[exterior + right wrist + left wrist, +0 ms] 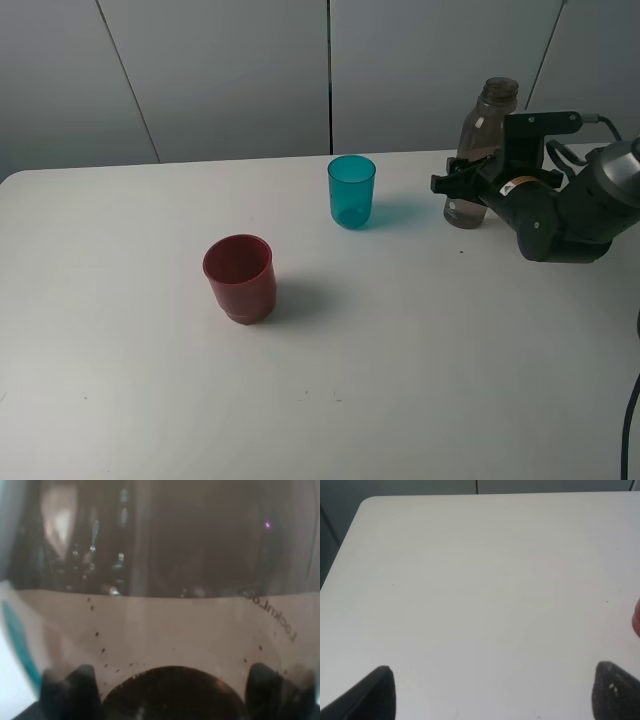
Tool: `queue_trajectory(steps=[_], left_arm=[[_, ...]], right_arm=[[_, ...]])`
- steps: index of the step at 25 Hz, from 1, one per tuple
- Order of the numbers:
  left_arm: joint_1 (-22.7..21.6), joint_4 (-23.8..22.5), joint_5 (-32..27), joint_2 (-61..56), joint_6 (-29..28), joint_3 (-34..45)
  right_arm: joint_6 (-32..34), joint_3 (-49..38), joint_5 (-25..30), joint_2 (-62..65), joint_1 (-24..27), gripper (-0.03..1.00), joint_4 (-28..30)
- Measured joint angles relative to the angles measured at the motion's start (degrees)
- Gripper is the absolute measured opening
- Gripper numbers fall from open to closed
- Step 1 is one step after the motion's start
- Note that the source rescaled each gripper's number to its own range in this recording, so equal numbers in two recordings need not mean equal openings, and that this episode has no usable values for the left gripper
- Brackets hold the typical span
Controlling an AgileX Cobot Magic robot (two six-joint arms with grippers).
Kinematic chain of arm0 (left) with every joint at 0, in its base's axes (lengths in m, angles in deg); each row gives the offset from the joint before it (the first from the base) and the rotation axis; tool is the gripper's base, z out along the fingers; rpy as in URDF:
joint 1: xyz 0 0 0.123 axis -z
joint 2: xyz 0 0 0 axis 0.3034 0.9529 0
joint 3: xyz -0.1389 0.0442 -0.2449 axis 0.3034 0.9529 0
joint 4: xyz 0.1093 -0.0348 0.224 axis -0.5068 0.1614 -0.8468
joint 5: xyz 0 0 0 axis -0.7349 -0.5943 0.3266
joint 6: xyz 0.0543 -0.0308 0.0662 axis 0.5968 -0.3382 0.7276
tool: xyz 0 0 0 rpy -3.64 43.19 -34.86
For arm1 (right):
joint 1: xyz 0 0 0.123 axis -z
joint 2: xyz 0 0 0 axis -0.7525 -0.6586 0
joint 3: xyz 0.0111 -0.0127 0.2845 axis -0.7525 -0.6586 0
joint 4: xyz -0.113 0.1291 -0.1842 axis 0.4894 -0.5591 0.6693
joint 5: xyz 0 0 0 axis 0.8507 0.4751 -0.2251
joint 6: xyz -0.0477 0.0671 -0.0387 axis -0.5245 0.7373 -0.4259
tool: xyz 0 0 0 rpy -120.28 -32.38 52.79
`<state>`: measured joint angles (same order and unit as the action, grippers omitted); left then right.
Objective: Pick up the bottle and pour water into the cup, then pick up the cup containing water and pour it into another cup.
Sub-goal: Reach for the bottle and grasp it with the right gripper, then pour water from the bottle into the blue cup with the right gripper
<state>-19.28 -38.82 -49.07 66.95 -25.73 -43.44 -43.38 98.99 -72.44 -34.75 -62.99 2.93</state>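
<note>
The smoky grey-brown bottle (480, 160) stands upright on the white table (400, 380) at the back right. My right gripper (462, 184) is around its middle, one finger in front and one behind, closed on it. In the right wrist view the bottle (165, 570) fills the frame between the fingertips (67, 687). The teal cup (351, 191) stands left of the bottle, apart from it. The dark red cup (240, 278) stands nearer the front left. My left gripper (490, 695) is open and empty over bare table; only the red cup's edge (636, 617) shows there.
Grey wall panels (230, 70) stand behind the table's back edge. The table's left corner (367, 502) shows in the left wrist view. A black cable (630, 420) hangs at the right front edge.
</note>
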Motion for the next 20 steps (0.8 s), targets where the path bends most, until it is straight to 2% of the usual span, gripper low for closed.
queue_trajectory(steps=[5, 13, 20], left_arm=[[0.0, 0.0, 0.0, 0.0, 0.1, 0.0], [0.0, 0.0, 0.0, 0.0, 0.1, 0.0], [0.0, 0.0, 0.0, 0.0, 0.0, 0.0]], right_arm=[[0.0, 0.0, -0.1, 0.0, 0.0, 0.02, 0.1], [-1.6, 0.0, 3.2, 5.3, 0.0, 0.02, 1.8], [-2.5, 2.5, 9.9, 7.7, 0.0, 0.02, 7.5]])
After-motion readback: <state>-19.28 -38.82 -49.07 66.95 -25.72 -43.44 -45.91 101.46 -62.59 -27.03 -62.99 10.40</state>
